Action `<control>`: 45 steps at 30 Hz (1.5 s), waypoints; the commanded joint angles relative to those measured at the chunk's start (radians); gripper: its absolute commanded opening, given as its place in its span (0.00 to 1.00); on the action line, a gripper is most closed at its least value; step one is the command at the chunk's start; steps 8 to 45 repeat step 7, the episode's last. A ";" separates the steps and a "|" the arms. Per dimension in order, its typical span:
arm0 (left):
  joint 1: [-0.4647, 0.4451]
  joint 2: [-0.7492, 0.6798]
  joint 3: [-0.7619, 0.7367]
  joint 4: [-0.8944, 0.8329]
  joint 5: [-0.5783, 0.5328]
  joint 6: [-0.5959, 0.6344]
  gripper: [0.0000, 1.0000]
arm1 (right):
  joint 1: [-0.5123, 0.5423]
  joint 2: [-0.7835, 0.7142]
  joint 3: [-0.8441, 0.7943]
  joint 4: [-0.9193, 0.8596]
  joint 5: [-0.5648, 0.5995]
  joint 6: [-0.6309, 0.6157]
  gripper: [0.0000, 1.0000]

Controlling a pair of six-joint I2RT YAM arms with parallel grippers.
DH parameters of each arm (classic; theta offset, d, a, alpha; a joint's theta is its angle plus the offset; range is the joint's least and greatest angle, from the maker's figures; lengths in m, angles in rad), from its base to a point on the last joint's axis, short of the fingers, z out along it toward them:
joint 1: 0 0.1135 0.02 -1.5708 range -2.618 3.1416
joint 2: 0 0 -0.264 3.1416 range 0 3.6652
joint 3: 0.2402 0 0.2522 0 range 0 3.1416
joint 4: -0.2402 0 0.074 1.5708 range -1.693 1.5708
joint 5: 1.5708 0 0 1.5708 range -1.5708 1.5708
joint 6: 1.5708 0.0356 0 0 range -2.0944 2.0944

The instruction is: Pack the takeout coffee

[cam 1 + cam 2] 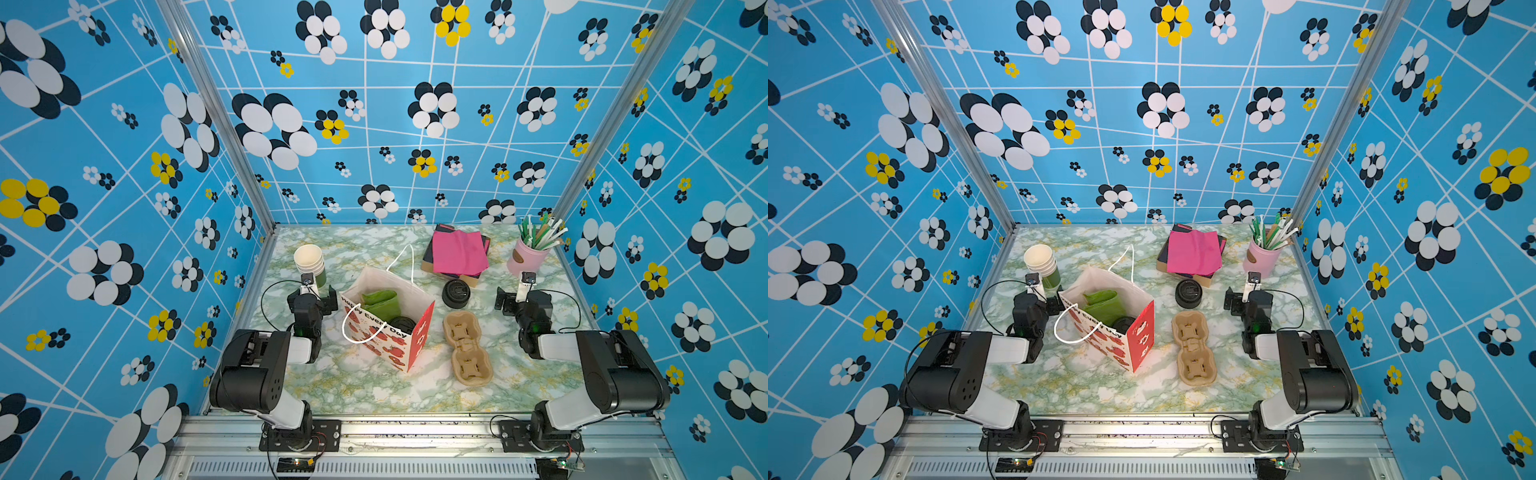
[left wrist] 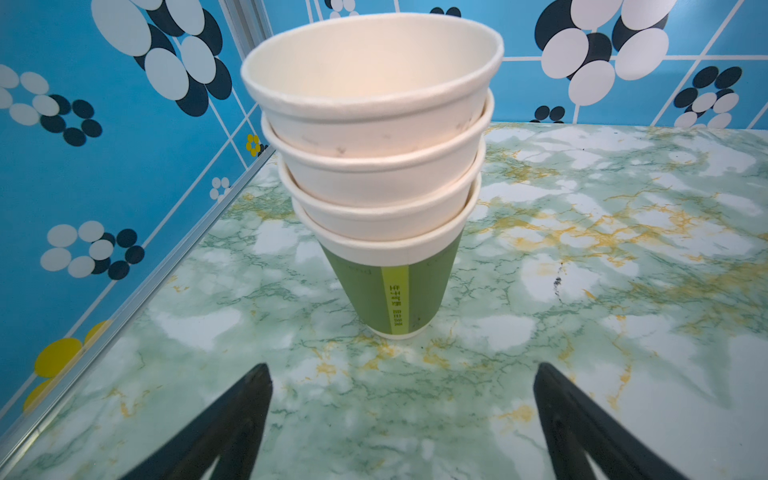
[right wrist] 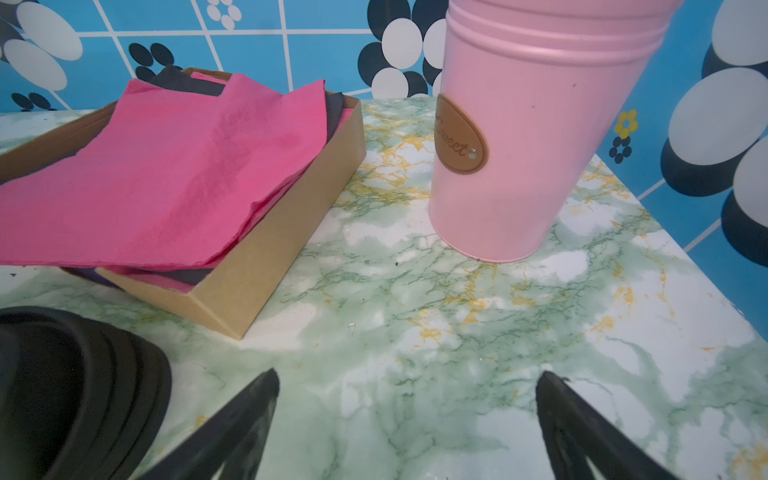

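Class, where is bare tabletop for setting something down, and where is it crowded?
Free: the front strip before gift bag and cup carrier; the back stretch between cup stack and napkin box. Crowded: napkin box, lid stack, pink bucket.

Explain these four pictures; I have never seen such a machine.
Two robot arms stand at a green marble-patterned table. Two pictures look down from above; two come from cameras on the wrists. The left gripper faces a stack of cream-and-green paper cups; the right gripper faces a pink metal bucket. Both are open and hold nothing. Between them stands a red-and-white paper gift bag, with a black round lid inside, beside a brown pulp cup carrier and a stack of black plastic lids.
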 commanded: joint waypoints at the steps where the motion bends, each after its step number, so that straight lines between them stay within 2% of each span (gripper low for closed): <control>1: 0.003 0.009 0.020 -0.013 0.004 0.005 0.99 | -0.002 0.001 0.008 0.025 0.006 0.011 0.99; 3: 0.016 0.006 0.020 -0.023 0.028 -0.001 0.99 | -0.002 0.000 0.007 0.024 0.007 0.011 0.99; 45: 0.014 0.005 0.014 -0.011 0.028 0.002 0.99 | -0.002 0.001 0.007 0.025 0.006 0.012 0.99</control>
